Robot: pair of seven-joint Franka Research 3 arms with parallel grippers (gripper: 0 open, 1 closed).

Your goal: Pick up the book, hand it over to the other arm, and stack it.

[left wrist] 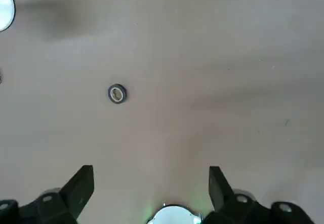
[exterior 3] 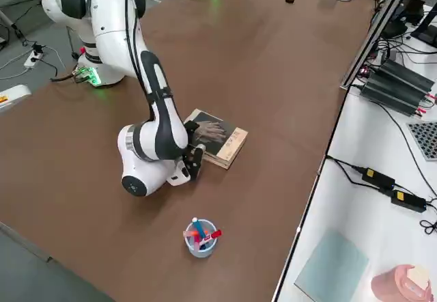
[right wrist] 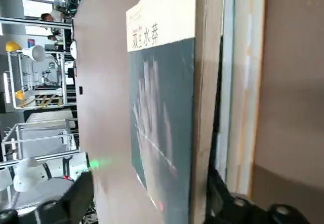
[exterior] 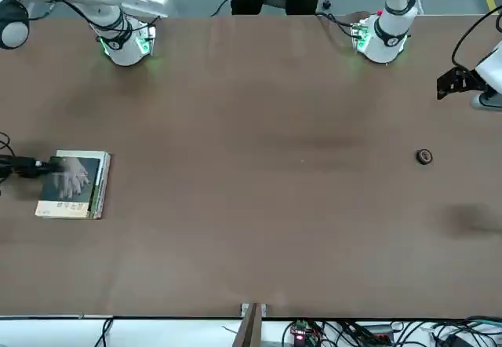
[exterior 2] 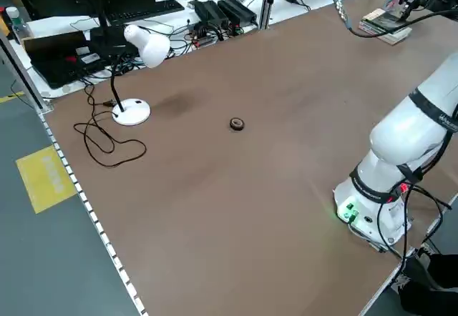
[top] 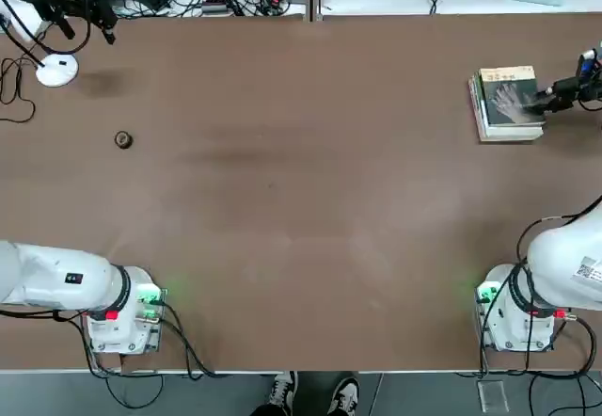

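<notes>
The book (top: 511,94), thin with a dark grey cover, a pale hand image and a tan band, lies flat on a thicker book (top: 482,120) at the table's far right. In the front view the book (exterior: 74,178) is at the left. My right gripper (top: 546,102) is level with the stack at its outer edge and open, one finger reaching over the cover. In the right wrist view the book (right wrist: 162,107) fills the space between the spread fingers (right wrist: 76,201). My left gripper (left wrist: 152,183) hangs open high over the table's left side, holding nothing.
A small dark ring (top: 123,139) lies on the left half of the table, near a white desk lamp (top: 56,71). A cup of pens (exterior 3: 200,237) stands beside the right arm. Cables and power strips line the far edge. A person's shoes (top: 310,392) show at the near edge.
</notes>
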